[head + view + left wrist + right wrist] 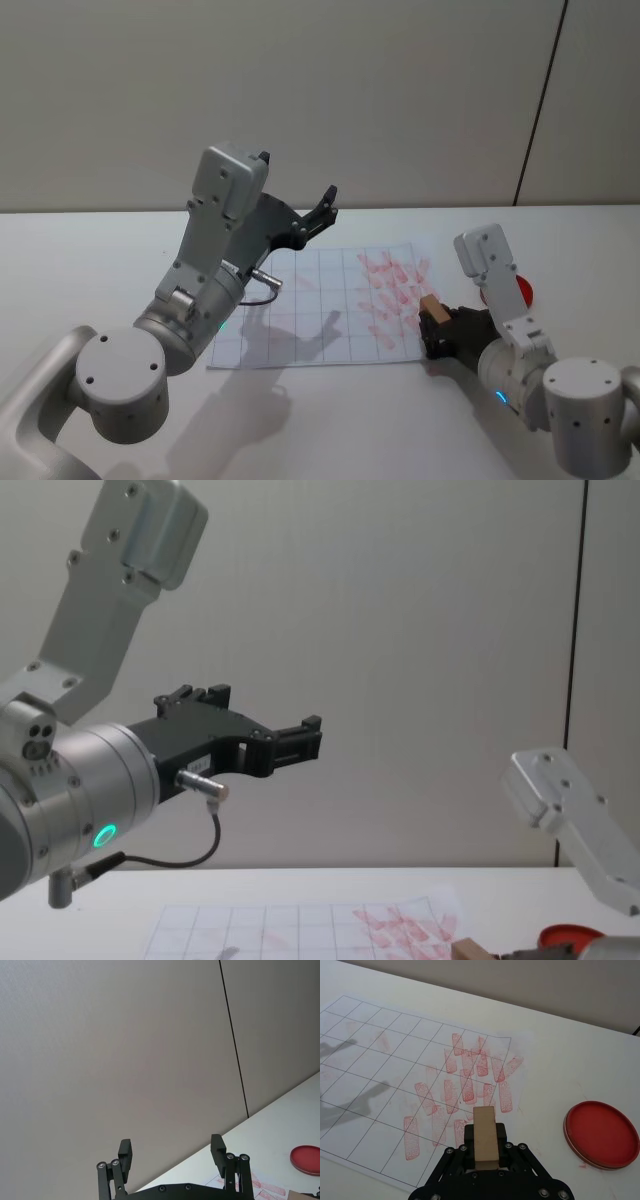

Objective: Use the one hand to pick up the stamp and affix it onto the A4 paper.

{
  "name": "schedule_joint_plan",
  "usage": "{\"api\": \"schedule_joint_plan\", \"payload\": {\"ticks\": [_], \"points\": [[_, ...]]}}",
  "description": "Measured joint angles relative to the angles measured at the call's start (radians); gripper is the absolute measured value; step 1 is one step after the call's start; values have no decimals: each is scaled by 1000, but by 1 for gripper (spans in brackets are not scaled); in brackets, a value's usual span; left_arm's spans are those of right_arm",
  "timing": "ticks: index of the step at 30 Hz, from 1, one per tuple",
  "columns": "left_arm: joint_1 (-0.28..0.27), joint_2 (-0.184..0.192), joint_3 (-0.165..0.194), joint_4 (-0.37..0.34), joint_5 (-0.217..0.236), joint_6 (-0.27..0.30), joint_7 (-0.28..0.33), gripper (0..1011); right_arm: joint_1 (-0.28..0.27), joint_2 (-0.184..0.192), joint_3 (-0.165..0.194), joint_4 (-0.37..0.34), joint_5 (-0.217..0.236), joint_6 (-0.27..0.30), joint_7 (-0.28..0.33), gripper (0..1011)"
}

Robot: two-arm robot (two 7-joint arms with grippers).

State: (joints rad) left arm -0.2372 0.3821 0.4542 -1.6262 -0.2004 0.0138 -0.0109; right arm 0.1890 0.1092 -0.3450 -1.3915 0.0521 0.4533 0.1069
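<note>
My right gripper [434,322] is shut on the stamp [431,304], a small tan wooden block that stands up between its black fingers [501,1133]. In the right wrist view the stamp [485,1135] hangs over the near right part of the A4 paper [380,1060], beside a cluster of red stamp marks. The A4 paper [300,300] lies flat on the white table, gridded and marked on its right half. I cannot tell whether the stamp touches the sheet. My left gripper [297,180] is held high above the paper's far left side, open and empty, as the left wrist view also shows [171,1152].
A round red ink pad [522,290] sits on the table to the right of the paper; the right wrist view shows the ink pad [601,1132] close to the gripper. The big left arm [70,780] casts a shadow on the paper's left half. A wall stands behind.
</note>
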Motion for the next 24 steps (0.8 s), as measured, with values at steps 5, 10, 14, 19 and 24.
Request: {"api": "schedule_joint_plan", "payload": {"ticks": [5, 10, 14, 19, 24], "points": [[0, 0, 0, 0, 0, 0, 0, 1001, 4, -3, 2, 13, 4, -3, 1, 220], [0, 0, 0, 0, 0, 0, 0, 1001, 5, -4, 3, 21, 7, -5, 2, 220], [0, 0, 0, 0, 0, 0, 0, 1001, 6, -5, 5, 26, 10, -5, 2, 220], [0, 0, 0, 0, 0, 0, 0, 1001, 7, -6, 7, 28, 12, -6, 3, 220], [0, 0, 0, 0, 0, 0, 0, 1001, 7, -6, 11, 23, 20, -7, 3, 220]]}}
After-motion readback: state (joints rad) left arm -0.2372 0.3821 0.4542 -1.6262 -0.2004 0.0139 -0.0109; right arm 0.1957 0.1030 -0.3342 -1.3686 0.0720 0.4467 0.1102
